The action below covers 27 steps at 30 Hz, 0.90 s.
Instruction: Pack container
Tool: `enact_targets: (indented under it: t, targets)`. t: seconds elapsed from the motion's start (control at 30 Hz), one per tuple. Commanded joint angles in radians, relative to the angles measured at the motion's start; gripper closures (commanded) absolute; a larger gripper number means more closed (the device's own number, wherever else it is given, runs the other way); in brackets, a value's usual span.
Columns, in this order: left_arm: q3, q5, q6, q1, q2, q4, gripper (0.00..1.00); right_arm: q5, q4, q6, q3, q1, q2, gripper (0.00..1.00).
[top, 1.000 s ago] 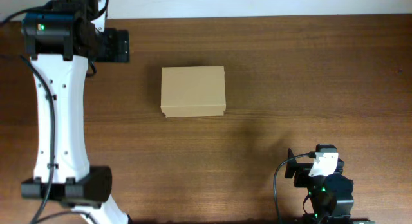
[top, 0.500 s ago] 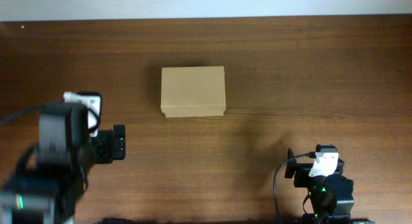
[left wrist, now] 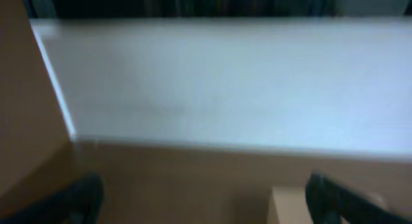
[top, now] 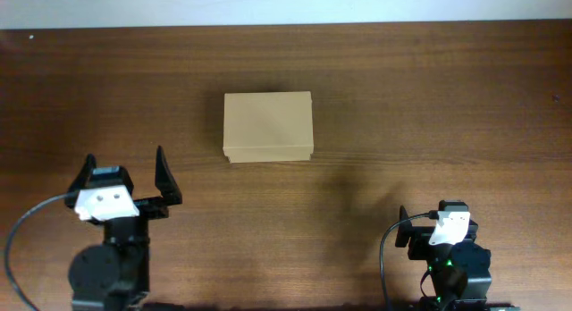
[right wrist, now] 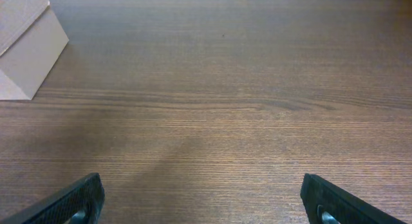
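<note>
The container [top: 268, 126], a plain tan cardboard box with its lid shut, lies on the wooden table a little left of centre. My left gripper [top: 125, 174] is open and empty at the front left, well short of the box. Its view is blurred and shows a corner of the box [left wrist: 290, 206] by the right finger [left wrist: 328, 197]. My right gripper [right wrist: 206, 199] is open and empty at the front right, over bare wood. The box [right wrist: 26, 50] shows at the top left of its view, far from the fingers.
The folded right arm [top: 447, 253] with its cable sits at the front right edge. A white wall [top: 286, 5] runs along the table's far edge. Nothing else lies on the brown wooden tabletop [top: 420, 123].
My left arm has drawn back from its reach at the far left corner to the front left edge, and its gripper now stands open. The box and the right arm have not moved.
</note>
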State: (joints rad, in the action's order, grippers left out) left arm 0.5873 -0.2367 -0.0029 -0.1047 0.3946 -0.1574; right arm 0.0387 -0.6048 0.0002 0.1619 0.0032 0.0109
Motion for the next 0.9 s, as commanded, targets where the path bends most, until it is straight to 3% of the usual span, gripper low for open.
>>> enact_targets:
  t: [0.0,0.23,0.87]
  targets:
    - [-0.142,-0.007,0.007,0.024,-0.057,0.125,0.00,-0.002,0.000,0.007,-0.008,0.002,-0.008,0.01]
    - [-0.344,-0.007,0.008,0.074,-0.126,0.338,0.00,-0.002,0.000,0.007,-0.008,0.002,-0.008,0.01]
    - [-0.575,-0.007,0.008,0.111,-0.270,0.366,0.00,-0.002,-0.001,0.007,-0.008,0.002,-0.008,0.01]
